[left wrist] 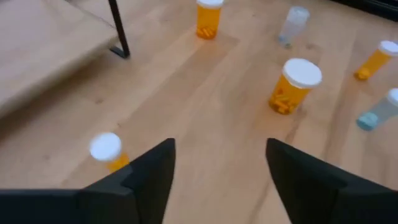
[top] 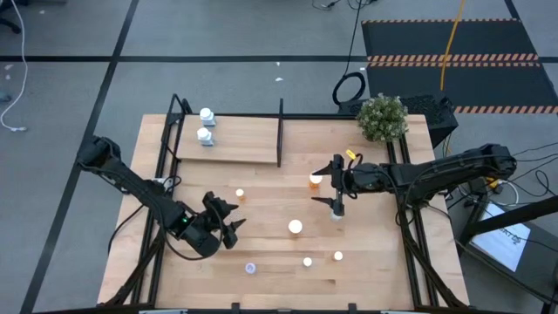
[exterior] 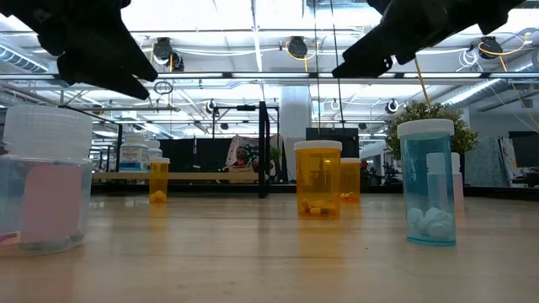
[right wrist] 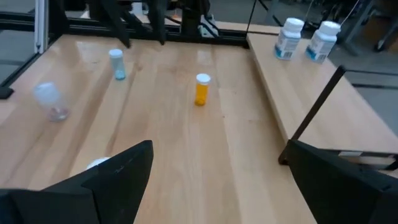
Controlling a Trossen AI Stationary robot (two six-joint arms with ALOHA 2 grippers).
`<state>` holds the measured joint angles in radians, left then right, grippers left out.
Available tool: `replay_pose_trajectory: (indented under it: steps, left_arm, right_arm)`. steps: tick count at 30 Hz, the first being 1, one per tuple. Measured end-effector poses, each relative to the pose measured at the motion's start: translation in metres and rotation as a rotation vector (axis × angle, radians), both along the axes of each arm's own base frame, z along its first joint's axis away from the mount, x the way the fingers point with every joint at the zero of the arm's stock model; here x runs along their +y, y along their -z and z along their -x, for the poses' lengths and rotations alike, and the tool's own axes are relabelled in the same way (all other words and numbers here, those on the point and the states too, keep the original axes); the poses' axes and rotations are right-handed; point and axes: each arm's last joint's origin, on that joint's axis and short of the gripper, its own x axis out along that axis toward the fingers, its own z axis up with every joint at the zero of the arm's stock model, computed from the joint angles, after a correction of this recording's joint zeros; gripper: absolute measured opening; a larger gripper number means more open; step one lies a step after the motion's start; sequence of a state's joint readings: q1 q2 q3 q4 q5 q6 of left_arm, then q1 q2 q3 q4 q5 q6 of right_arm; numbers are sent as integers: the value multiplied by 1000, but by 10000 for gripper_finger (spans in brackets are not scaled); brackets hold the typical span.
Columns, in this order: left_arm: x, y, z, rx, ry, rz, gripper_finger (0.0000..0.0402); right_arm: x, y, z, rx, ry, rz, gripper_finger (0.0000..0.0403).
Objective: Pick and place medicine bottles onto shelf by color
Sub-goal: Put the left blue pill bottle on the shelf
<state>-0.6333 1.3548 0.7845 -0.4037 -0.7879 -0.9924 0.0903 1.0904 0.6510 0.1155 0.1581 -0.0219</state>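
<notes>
Two white bottles (top: 206,126) on shelf (top: 235,144), orange bottles (top: 296,228) on table

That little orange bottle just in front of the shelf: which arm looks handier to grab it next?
The left, probably. The left pincer hangs open and empty just short of the small orange bottle, with bare table between them. The right pincer, also open, sits across the table beside another orange bottle.

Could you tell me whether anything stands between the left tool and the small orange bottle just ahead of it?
Nothing visible does. The left tool is open over bare table, and the small orange bottle stands apart just beyond its fingertips, toward the shelf.
</notes>
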Motion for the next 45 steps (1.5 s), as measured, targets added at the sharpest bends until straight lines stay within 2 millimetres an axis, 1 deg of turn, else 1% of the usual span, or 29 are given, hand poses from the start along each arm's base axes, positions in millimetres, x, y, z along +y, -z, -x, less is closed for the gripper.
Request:
replay_pose_trajectory:
  steps: [2,5,7,10,13,14,17,20,22,25,27,30,34,40,45]
  left_arm:
    - [-4,-1,1,-22,-3,46,276]
    - [-14,-3,0,-85,14,98,281]
    - [-21,-1,-5,-122,36,110,273]
    - [-26,-1,-15,-164,55,105,254]
    - [-30,-1,-26,-132,71,75,234]
    - [-30,-3,-30,-118,80,63,227]
    - [-32,-18,-43,-85,102,43,212]
    - [-32,-35,-49,-40,143,9,205]
    - [-32,-43,-49,-9,173,-14,203]
    - [-32,-50,-45,42,197,-41,206]
    - [-33,-51,-42,75,213,-23,210]
    - [-34,-43,-32,191,232,-12,219]
    - [-36,-37,-18,287,207,21,233]
    - [-51,-34,2,360,212,104,263]
    - [-65,-32,22,384,207,128,293]
  right_arm:
    - [-2,0,-1,-4,-1,22,364]
    - [-5,-3,-2,-30,5,35,364]
    - [-6,-4,-2,-40,8,36,364]
    - [-7,-3,-2,-26,3,57,364]
    - [-7,1,0,18,-3,69,364]
    - [-7,2,0,25,-3,70,364]
    - [-7,2,0,25,-9,83,364]
    - [-7,-2,-2,-18,-17,106,364]
    - [-7,-6,-3,-60,-24,131,364]
    - [-7,-12,-5,-123,-25,143,364]
    - [-7,-14,-5,-143,-21,134,364]
    - [-7,-15,-5,-149,-16,121,364]
    - [-8,-16,-6,-168,-9,112,364]
    - [-8,-18,-6,-186,6,75,364]
    - [-8,-23,-7,-237,7,72,364]
